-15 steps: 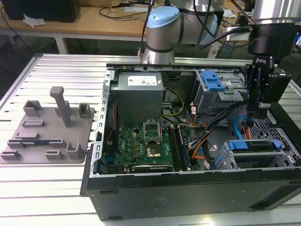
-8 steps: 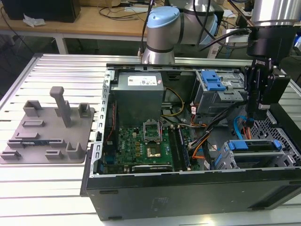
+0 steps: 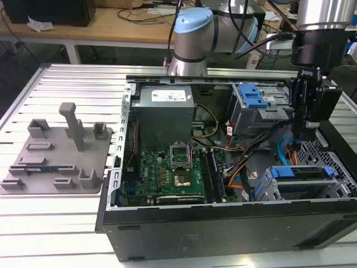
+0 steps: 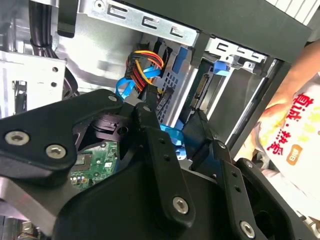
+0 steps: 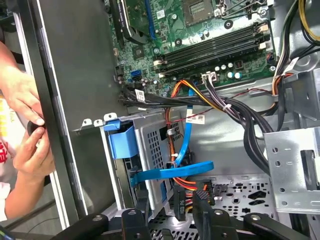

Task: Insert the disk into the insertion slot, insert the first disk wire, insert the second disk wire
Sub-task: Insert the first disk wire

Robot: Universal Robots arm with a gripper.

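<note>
The disk point(image 3: 301, 188) lies in the insertion slot point(image 3: 336, 192), the grey perforated cage at the exterior view's right, and its blue carrier point(image 3: 295, 172) shows along the edge. In the first wrist view the carrier's blue tab point(image 5: 122, 140) sticks out of the cage point(image 5: 155, 137). The second disk wire point(image 5: 175, 171), a flat light-blue cable, crosses just beyond my gripper point(image 5: 172, 202). The gripper is open and empty, one finger on each side of that cable point(image 4: 172, 136). An orange-and-black wire bundle point(image 5: 173, 131) runs down behind the cage. My gripper point(image 3: 302, 146) hangs just above the cage.
A person's hands point(image 5: 22, 125) hold a small black object; the person's printed shirt point(image 4: 295, 135) shows beside the case. A blue-latched grey bay point(image 3: 254, 109), the motherboard point(image 3: 175, 173), black cables point(image 5: 240, 115) and a grey fixture plate point(image 3: 56, 159) are nearby.
</note>
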